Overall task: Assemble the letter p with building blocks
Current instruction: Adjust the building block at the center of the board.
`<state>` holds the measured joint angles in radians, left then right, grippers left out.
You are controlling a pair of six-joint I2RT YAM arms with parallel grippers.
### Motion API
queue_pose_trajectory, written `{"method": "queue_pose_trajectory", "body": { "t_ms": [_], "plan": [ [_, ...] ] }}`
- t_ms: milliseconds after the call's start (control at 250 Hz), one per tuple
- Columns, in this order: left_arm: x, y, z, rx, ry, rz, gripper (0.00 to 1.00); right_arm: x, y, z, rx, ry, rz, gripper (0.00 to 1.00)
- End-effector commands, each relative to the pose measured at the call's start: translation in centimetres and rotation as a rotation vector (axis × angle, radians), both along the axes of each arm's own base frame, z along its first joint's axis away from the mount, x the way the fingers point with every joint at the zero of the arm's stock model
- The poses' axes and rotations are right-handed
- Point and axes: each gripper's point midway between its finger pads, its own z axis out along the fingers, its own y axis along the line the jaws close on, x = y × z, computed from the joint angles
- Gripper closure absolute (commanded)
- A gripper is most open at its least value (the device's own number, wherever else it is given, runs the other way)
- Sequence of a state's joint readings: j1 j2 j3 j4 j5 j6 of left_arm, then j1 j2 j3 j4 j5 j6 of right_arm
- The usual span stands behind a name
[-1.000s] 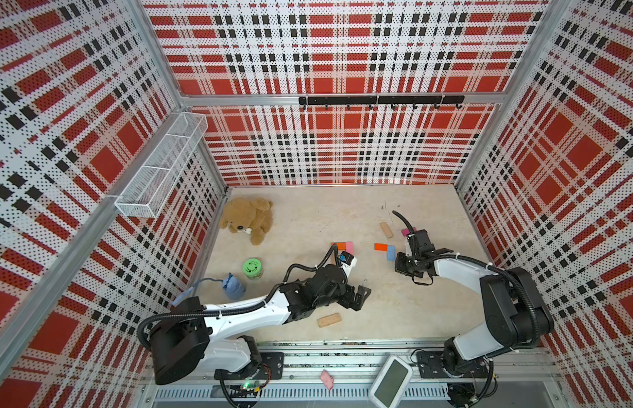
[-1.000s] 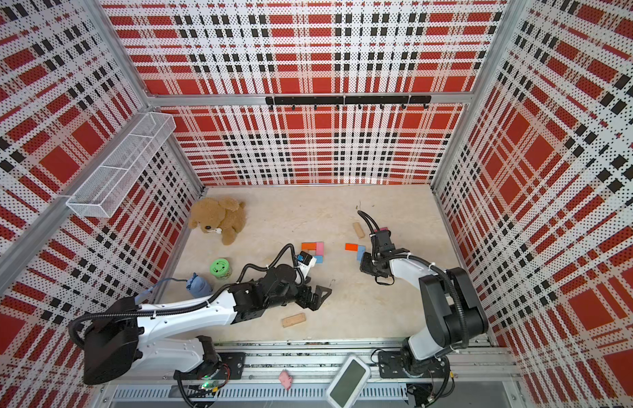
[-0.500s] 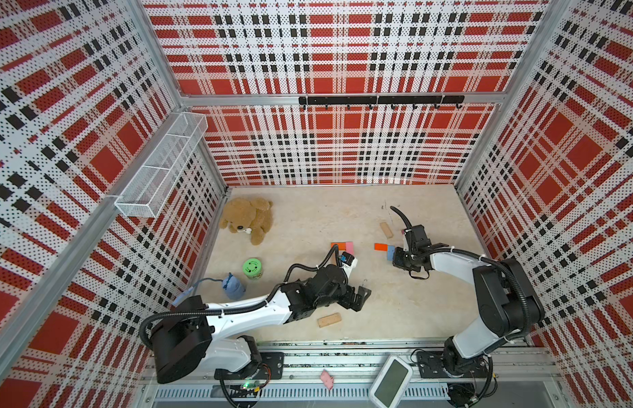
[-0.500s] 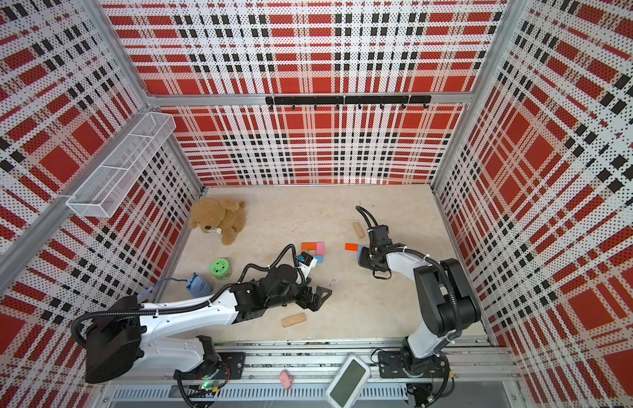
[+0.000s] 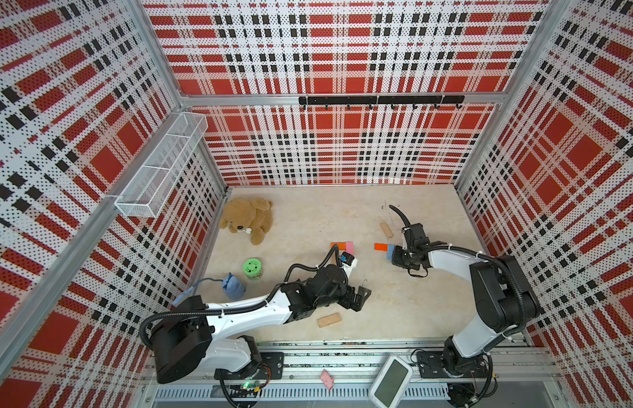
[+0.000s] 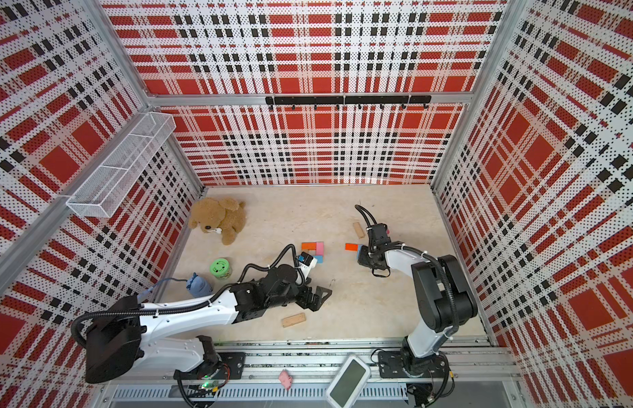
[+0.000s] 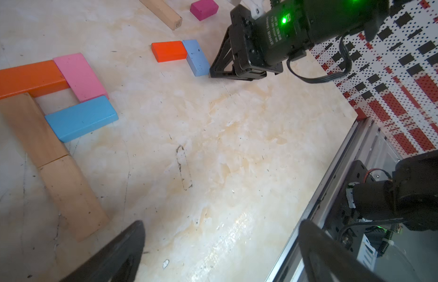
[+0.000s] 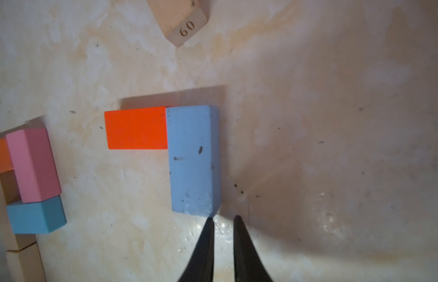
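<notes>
The right hand (image 8: 223,217), nearly clenched and empty, sets its tips at the corner of the light blue brick (image 8: 192,158), seemingly to nudge it into line against the abutting orange brick (image 8: 136,128), apart from the complete P (image 7: 29,127) at 9 o'clock; the left hand (image 7: 221,227) hangs released.

"60" stamped on end face of tan wood block (image 8: 181,22), rt wrist view.

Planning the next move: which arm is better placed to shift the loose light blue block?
The right pincer sits at the light blue block's end; the left pincer hangs open, farther off.
</notes>
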<state>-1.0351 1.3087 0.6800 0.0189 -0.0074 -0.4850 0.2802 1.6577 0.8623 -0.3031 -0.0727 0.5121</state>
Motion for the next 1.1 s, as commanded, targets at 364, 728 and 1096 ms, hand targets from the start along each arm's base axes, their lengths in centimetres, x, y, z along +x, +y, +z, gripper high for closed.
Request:
{"method": "queue_pose_trajectory", "body": {
  "t_ms": [364,728,1096],
  "plan": [
    [0.1,-0.7,2.3,-0.049,-0.031,-0.009,0.01,0.9,0.9,4.0,0.059,-0.106,0.013,0.76],
    [0.2,-0.6,2.5,-0.053,-0.036,0.001,0.01,6.5,2.9,5.9,0.109,-0.158,0.028,0.49],
    [0.7,-0.6,1.8,-0.035,-0.028,0.01,0.01,9.6,3.4,4.2,0.086,-0.154,0.054,0.42]
  ]
}}
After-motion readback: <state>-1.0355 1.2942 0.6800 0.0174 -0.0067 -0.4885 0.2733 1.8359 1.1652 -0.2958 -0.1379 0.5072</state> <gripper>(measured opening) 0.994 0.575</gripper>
